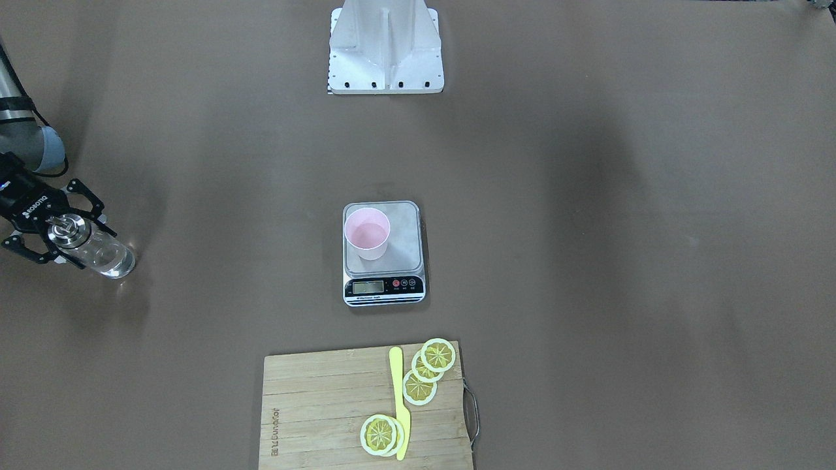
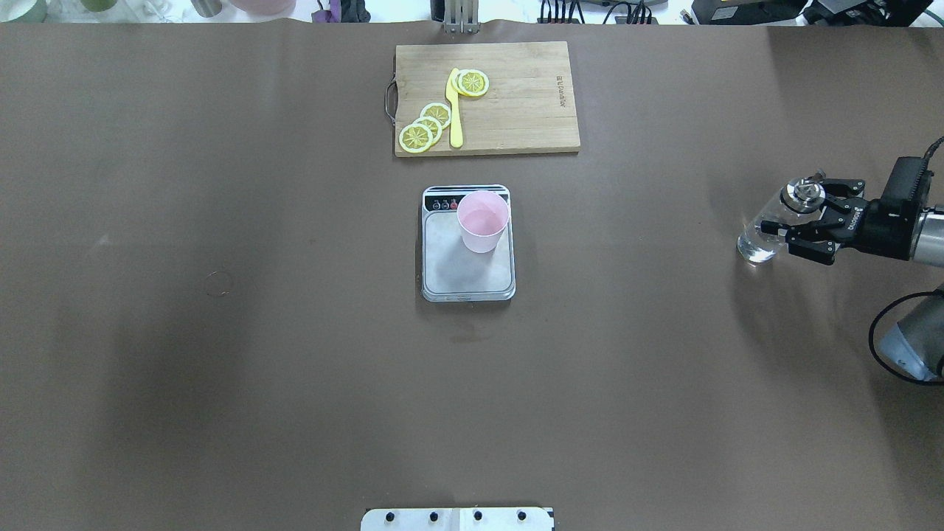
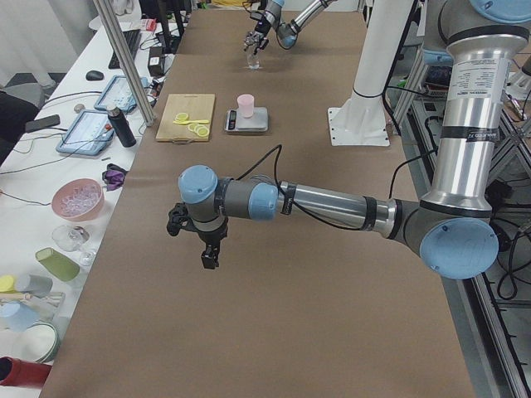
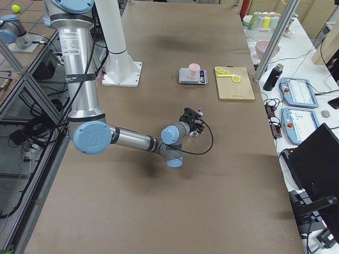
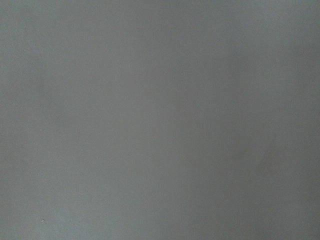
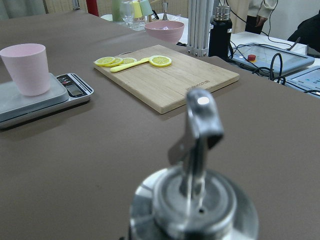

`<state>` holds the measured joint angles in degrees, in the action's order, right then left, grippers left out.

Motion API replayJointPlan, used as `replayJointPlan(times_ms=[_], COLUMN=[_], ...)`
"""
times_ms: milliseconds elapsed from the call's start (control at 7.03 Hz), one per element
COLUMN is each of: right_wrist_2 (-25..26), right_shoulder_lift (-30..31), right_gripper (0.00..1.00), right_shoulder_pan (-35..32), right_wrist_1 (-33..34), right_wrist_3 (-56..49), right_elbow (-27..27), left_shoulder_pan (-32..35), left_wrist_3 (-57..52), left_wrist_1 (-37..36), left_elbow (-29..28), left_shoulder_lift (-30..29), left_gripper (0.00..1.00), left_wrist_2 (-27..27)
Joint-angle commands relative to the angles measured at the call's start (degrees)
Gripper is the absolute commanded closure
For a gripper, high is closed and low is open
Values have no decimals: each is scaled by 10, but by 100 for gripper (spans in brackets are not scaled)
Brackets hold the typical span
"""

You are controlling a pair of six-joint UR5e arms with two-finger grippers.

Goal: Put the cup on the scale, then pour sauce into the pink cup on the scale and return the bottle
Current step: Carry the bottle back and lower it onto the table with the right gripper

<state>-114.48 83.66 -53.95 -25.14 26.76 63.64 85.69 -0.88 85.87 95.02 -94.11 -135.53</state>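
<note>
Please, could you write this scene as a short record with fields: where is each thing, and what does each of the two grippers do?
cup: pink, upright on the scale, toward its display end; seems to hold a little clear liquid
scale: mid-table, just before the cutting board
bottle: upright on the table, at the robot's right
right gripper: fingers on both sides of the bottle's upper part; grip unclear
left gripper: over bare table, away from everything; state unclear
cutting board: holds lemon slices and a yellow knife
</note>
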Motion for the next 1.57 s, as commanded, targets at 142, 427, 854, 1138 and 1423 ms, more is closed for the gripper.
replayJointPlan(times_ms=[142, 427, 854, 1138, 1423], right_wrist_2=[-5, -16, -53, -67, -131], right_shoulder_lift=[2, 7, 26, 44, 59], right_gripper=[0, 0, 0, 0, 0], right_shoulder_pan=[-2, -6, -29, -35, -75], right_wrist_1=[0, 0, 0, -1, 8], right_wrist_3=[1, 3, 13, 37, 65], right_elbow=[0, 0, 2, 14, 21], left_shoulder_pan=[0, -1, 0, 0, -1], left_wrist_3=[0, 0, 0, 0, 0], left_wrist_1=[0, 0, 0, 0, 0], left_elbow=[-1, 0, 1, 0, 0], left_shoulder_lift=[-1, -2, -2, -2, -2], left_gripper=[1, 1, 1, 1, 1], left_wrist_2=[0, 0, 0, 0, 0])
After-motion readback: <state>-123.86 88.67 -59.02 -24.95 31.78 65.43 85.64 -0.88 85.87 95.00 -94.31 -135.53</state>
